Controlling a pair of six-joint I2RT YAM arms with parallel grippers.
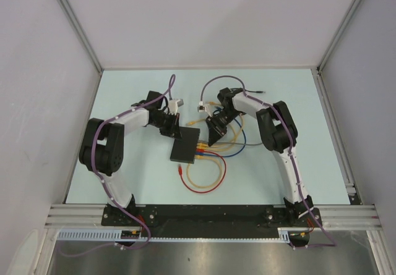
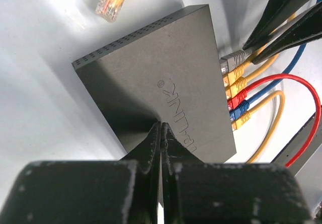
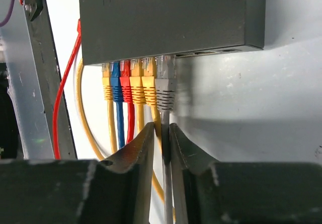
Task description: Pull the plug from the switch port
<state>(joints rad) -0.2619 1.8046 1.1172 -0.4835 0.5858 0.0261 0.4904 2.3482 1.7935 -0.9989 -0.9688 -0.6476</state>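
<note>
The black switch lies mid-table, also seen in the left wrist view and the right wrist view. Several plugs sit in its port row: yellow, blue, red, yellow, yellow, and a grey plug at the end, which also shows in the left wrist view. My left gripper is shut and rests its tips on the switch's top, near its left edge. My right gripper is closing on the grey cable just behind the grey plug, at the switch's port side.
A loose yellow plug lies on the table beyond the switch. Red, yellow and blue cables loop on the table right of and in front of the switch. A loose red plug lies near the front. Walls enclose the table.
</note>
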